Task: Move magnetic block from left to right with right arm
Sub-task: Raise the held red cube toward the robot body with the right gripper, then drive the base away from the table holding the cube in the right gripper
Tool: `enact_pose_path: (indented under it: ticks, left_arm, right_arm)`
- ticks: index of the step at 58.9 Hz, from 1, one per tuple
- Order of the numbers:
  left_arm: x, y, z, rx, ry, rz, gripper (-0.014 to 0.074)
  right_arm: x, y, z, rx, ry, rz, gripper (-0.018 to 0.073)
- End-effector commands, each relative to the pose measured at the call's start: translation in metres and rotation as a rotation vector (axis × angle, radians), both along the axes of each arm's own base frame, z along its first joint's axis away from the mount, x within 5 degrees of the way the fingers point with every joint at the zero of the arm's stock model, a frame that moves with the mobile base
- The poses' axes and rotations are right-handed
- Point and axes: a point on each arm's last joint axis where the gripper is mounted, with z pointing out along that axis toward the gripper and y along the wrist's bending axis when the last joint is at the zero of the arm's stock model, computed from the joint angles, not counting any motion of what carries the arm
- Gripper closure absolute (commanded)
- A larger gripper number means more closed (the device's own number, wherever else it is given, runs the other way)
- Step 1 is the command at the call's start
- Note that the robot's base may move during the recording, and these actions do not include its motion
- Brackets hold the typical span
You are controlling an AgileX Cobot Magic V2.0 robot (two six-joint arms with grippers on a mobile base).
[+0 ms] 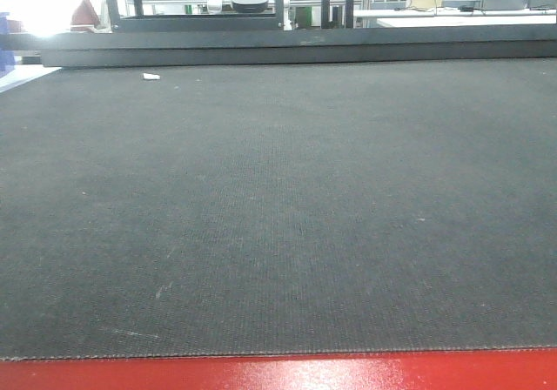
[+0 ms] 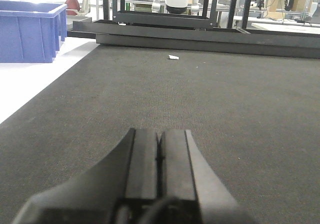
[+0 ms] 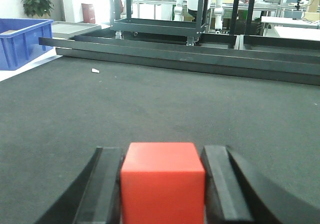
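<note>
The magnetic block [image 3: 162, 184], a plain bright red cube, fills the space between the two black fingers of my right gripper [image 3: 162, 150], which is shut on it well above the dark mat [image 3: 160, 99]. In the left wrist view my left gripper [image 2: 159, 132] is shut with its pads pressed together and nothing between them, low over the mat [image 2: 200, 94]. The front view shows only the mat [image 1: 278, 198]; neither gripper nor the block appears there.
A blue bin [image 2: 30, 31] stands on the white floor beyond the mat's left edge. A small white scrap [image 2: 173, 57] lies near the far edge. Black metal frames [image 3: 180, 54] run along the back. A red strip [image 1: 278, 373] borders the mat's near edge.
</note>
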Motion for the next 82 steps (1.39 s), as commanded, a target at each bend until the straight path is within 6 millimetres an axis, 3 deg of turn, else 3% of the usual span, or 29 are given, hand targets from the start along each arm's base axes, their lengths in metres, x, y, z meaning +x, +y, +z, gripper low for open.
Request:
enact_pose_path:
  ticks: [1,82]
  left_arm:
    - [-0.0015,0.0001,0.0055,-0.008,-0.094,0.0,0.0713]
    - [-0.0014,0.0008,0.0055,-0.007,-0.094,0.014,0.0713]
  right_arm:
    - [-0.0015,0.0001,0.0156,0.005,-0.105,0.001,0.0367]
    - [-0.0015,0.0001,0.0156,0.005,-0.105,0.001,0.0367]
